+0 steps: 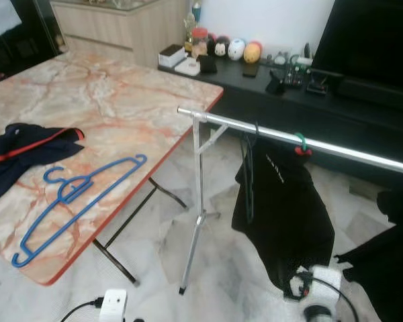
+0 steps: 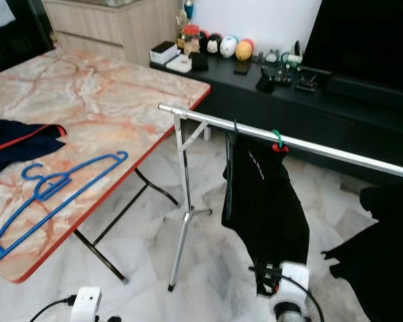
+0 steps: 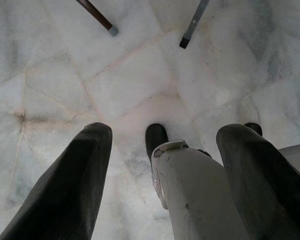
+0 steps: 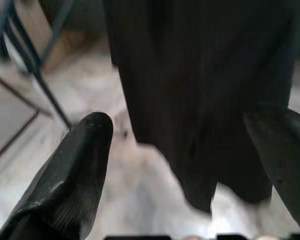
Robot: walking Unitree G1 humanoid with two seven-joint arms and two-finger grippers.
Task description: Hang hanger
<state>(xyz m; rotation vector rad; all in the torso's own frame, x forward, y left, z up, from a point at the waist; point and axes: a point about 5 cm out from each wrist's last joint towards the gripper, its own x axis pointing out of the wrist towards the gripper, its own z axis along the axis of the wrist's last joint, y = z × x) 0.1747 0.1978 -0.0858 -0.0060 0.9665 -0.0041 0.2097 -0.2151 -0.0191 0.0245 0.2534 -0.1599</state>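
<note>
Here the thin blue plastic hanger (image 1: pixel 74 204) lies flat near the red edge of the marble-patterned table (image 1: pixel 121 107), well apart from the spread, empty left gripper (image 3: pixel 157 165) over bare pale floor and the spread right gripper (image 4: pixel 190 165) facing the hanging black garment (image 1: pixel 282 215).

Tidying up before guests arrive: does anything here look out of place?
The empty blue plastic hanger lies flat on the marble table instead of on the silver rail. A dark navy garment lies crumpled beside it, unhung.

blue hanger (image 1: pixel 74 204) – flat on marble table (image 1: pixel 121 107), near edge
</note>
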